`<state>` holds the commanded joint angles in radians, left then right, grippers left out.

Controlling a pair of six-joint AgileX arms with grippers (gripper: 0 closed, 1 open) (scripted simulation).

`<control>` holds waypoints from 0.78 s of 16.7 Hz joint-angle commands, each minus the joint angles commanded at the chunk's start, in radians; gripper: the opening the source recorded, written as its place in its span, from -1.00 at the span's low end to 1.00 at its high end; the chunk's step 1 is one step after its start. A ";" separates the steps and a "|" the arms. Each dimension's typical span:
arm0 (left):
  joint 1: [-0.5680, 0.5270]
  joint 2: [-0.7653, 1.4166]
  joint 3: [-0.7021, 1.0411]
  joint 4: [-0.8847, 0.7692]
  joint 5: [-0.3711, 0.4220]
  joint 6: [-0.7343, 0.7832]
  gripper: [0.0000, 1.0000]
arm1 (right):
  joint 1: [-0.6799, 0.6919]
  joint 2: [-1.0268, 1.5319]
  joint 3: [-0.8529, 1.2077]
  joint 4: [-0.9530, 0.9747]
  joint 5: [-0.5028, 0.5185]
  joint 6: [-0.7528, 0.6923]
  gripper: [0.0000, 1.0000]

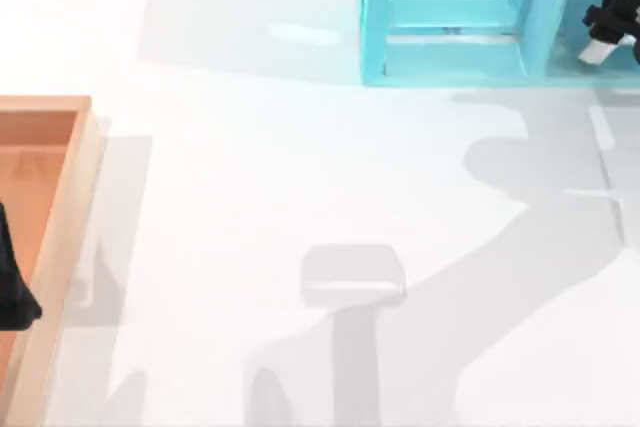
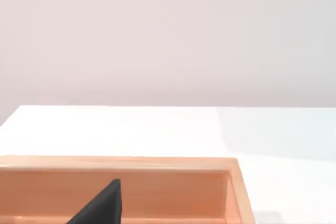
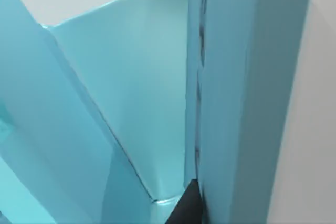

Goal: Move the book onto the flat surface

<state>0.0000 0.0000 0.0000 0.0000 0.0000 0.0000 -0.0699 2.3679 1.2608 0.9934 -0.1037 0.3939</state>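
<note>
The book [image 1: 553,5] is a darker teal-blue slab standing on end in the light cyan shelf unit [image 1: 450,17] at the table's far right back. In the right wrist view the book [image 3: 231,77] rises close by, with a dark seam along its edge. My right gripper [image 1: 610,22] reaches into the shelf just right of the book, and a black tip of it [image 3: 186,208] lies against the book's edge. The flat surface [image 1: 300,177] is the wide white tabletop. My left gripper [image 1: 15,292] hangs parked over the orange tray at the left edge.
An orange wooden tray [image 1: 85,167] stands at the left edge, and its rim [image 2: 157,163] runs across the left wrist view. The shelf unit's walls [image 3: 121,87] close in tightly around my right gripper. Arm shadows fall across the white tabletop.
</note>
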 joint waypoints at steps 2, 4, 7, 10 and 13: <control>0.000 0.000 0.000 0.000 0.000 0.000 1.00 | 0.000 0.000 0.000 0.000 0.000 0.000 -1.00; 0.000 0.000 0.000 0.000 0.000 0.000 1.00 | 0.000 0.000 0.000 0.000 0.000 0.000 -1.00; 0.000 0.000 0.000 0.000 0.000 0.000 1.00 | 0.006 0.006 -0.007 -0.001 -0.001 0.006 -1.00; 0.000 0.000 0.000 0.000 0.000 0.000 1.00 | 0.001 -0.028 -0.023 -0.022 0.002 0.006 -1.00; 0.000 0.000 0.000 0.000 0.000 0.000 1.00 | -0.004 -0.157 -0.082 -0.094 -0.003 0.008 -1.00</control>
<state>0.0000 0.0000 0.0000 0.0000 0.0000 0.0000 -0.0735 2.2107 1.1788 0.8993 -0.1063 0.4022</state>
